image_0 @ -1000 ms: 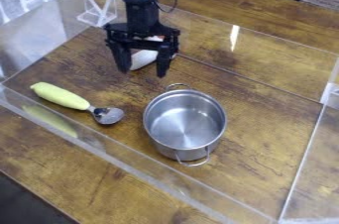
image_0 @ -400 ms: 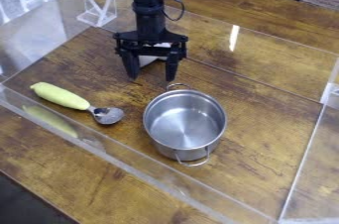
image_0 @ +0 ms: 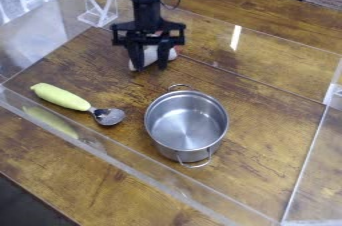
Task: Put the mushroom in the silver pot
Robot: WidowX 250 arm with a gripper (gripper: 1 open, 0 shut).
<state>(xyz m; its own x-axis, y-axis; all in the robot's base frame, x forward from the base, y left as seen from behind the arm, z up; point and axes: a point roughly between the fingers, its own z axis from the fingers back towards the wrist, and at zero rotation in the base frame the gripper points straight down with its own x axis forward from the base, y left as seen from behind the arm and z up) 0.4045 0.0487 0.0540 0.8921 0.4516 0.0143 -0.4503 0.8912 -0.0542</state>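
The mushroom [image_0: 159, 57], white with a red-brown cap, lies on the wooden table up and left of the silver pot [image_0: 186, 123]. My gripper [image_0: 151, 61] points straight down by the mushroom, both black fingers in front of it. The jaws have narrowed in front of it but still look open, and the mushroom rests on the table, partly hidden by the fingers. The silver pot stands upright with nothing in it, nearer the front and well apart from the gripper.
A metal spoon with a yellow-green handle [image_0: 71, 101] lies left of the pot. A low clear plastic wall [image_0: 160, 185] runs along the table's front and sides. A white wire rack [image_0: 94, 8] stands at the back left.
The gripper shifted slightly toward the back, rolled a little and settled in front of the mushroom. Its fingers have drawn closer together than in the earlier frames. Pot and spoon have not moved.
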